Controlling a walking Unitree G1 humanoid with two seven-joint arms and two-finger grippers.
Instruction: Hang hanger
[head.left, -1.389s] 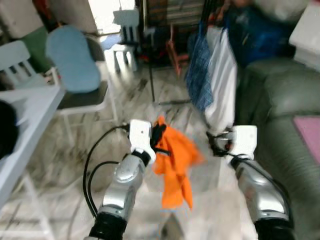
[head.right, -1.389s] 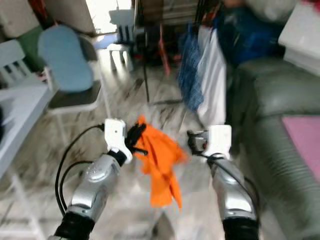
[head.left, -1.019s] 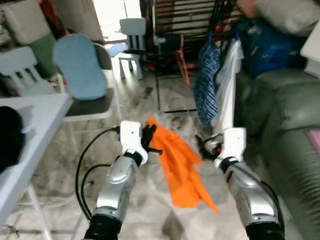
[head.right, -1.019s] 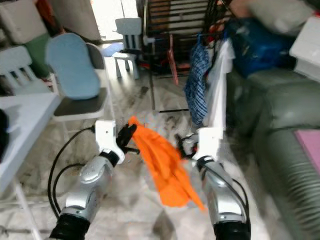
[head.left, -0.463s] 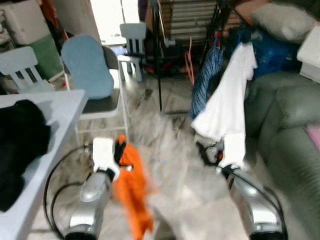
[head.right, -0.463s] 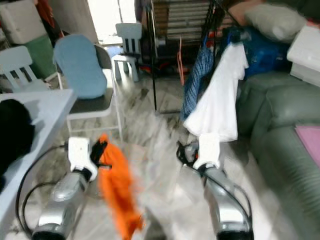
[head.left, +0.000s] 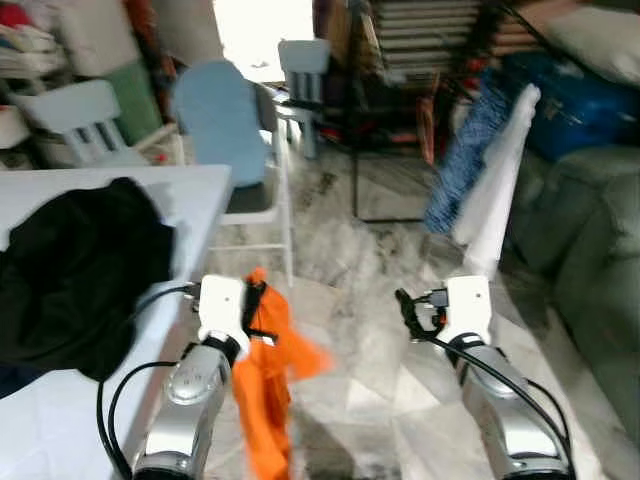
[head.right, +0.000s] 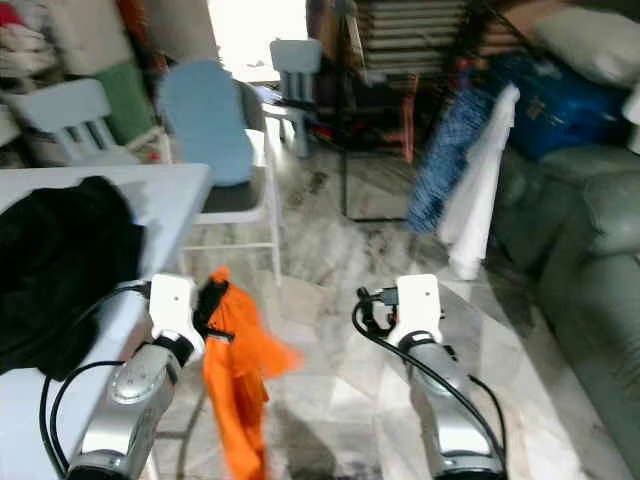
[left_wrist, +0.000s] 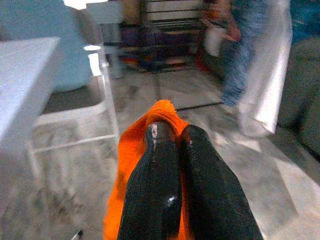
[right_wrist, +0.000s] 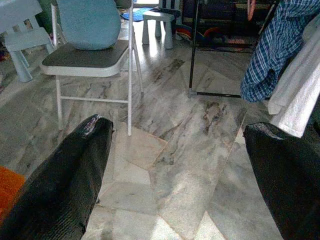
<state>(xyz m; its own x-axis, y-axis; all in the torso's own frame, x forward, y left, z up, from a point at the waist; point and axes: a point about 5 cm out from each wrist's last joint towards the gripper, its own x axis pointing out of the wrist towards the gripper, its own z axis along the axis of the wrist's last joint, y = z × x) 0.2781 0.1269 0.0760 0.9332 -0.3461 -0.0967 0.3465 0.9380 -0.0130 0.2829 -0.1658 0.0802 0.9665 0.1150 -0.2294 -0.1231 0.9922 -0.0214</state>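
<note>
- Left gripper pinches an orange garment, its fingers pressed together, beside the white table.
- Right gripper is spread wide, holding nothing, above the marble floor.
- Checked shirt and white shirt hang on the rack ahead.

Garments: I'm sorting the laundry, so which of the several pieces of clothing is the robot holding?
The orange garment, pinched in the left gripper. The black one lies on the table; the white and blue plaid ones hang.

Orange cloth, blue plaid shirt, black garment — grey marbled floor
</note>
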